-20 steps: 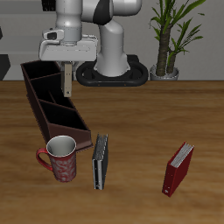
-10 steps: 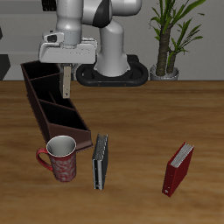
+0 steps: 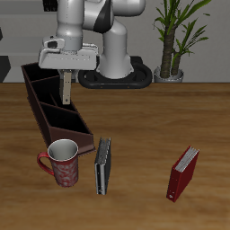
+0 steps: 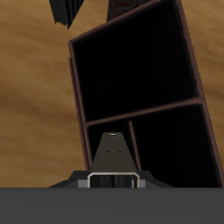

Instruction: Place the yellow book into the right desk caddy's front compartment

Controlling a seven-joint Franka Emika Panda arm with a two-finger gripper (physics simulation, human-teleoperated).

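Note:
My gripper (image 3: 66,74) is shut on the yellow book (image 3: 66,89), a thin book that hangs upright below the fingers. It hangs over the right desk caddy (image 3: 41,114), a long dark box with four cells, above the caddy's rear half and clear of its rim. In the wrist view the book (image 4: 114,154) shows edge-on below the gripper (image 4: 114,180), with the caddy's open cells and a partition (image 4: 144,112) beneath it.
A red-patterned mug (image 3: 61,163) stands by the caddy's front end. A dark grey book (image 3: 102,165) stands beside the mug. A red book (image 3: 182,172) stands farther along the table's front. A potted plant (image 3: 171,40) stands at the back.
The gripper with the yellow book has shifted slightly sideways and a little lower over the caddy. Nothing else has moved.

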